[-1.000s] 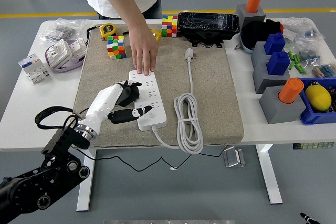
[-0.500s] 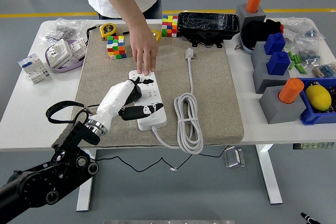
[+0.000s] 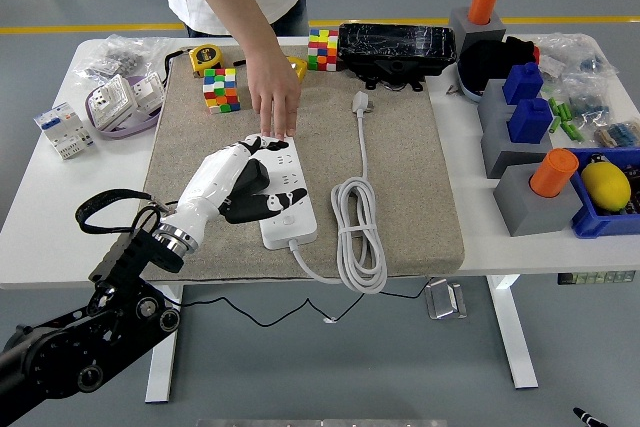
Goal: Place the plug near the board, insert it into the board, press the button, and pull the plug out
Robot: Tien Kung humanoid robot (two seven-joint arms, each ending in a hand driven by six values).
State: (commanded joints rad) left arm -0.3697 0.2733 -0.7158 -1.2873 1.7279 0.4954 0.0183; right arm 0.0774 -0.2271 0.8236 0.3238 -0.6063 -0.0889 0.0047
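Left hand [image 3: 240, 179] lies over the strip [image 3: 284, 199], which sits mid-mat, long axis running near to far. Fingers [image 3: 272, 204] loosely spread, pressed flat on top of the strip, nothing grasped; the thumb side reaches toward its far end. Black left arm [image 3: 90, 342] comes up from the table's near left corner. Right arm not seen.

Person's hand [image 3: 272, 97] reaches in from the far edge, fingertips down on the strip's far end, just beyond the robot's fingers; can't tell if the two hands touch.

Plug [image 3: 361, 101] lies free on the mat [image 3: 420, 187], right of the strip, toward the far edge, not in any socket. Its white cable [image 3: 360, 232] runs back toward the near edge, loops in a coil right of the strip, then joins the strip's near end.

Two colour cubes sit along the mat's far edge: one [image 3: 221, 89] at the far left corner, another [image 3: 323, 49] further right beside the black box [image 3: 396, 47]. Yellow tape measure [image 3: 204, 57] is just behind the left cube. Small white parts [image 3: 95, 112] crowd the table's far left corner. Grey blocks with orange pegs [image 3: 553, 172] and blue pieces [image 3: 524, 97] stand along the right edge, with a blue bin [image 3: 592, 227] holding a yellow object [image 3: 606, 187] at the far right.
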